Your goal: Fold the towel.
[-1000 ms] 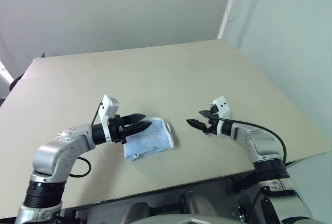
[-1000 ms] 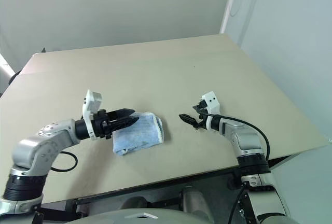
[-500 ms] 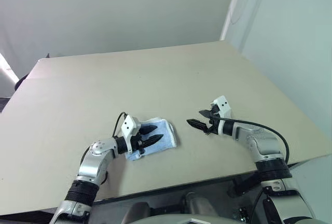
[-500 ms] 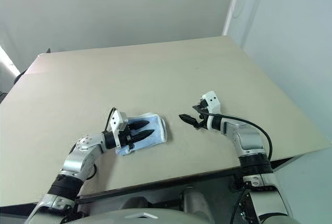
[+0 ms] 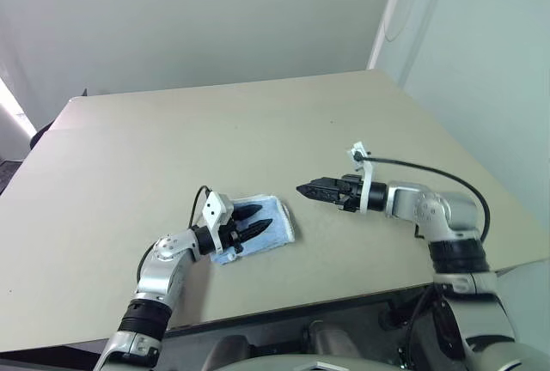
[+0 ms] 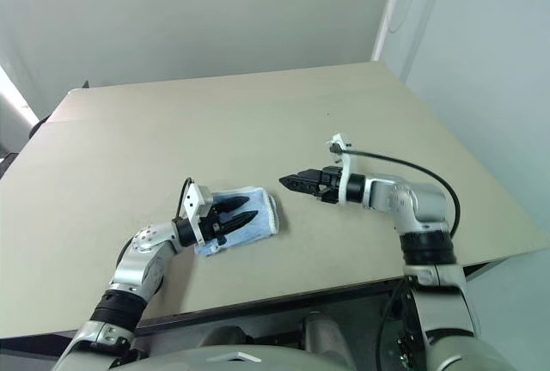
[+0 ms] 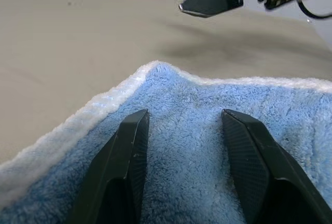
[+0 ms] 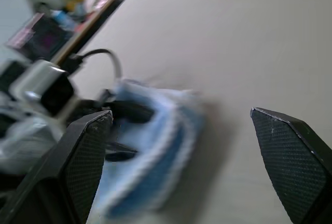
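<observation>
- Compared with one second ago, the left gripper (image 5: 254,220) has come down low onto the towel (image 5: 273,227), and its arm now lies close to the table (image 5: 258,130).
- The right gripper (image 5: 302,189) has turned since then; it now points level toward the towel and stands a little nearer to it, but not touching.
- The towel itself stays at the same place, already folded into a small packet near the front edge of the table.
- Its long axis runs roughly left to right, slightly tilted, with the white-edged end toward the right gripper.
- The left fingers (image 7: 129,154) are half apart and rest on top of the blue cloth, not pinching it.
- The right fingers (image 8: 85,156) are spread wide and hold nothing.
</observation>
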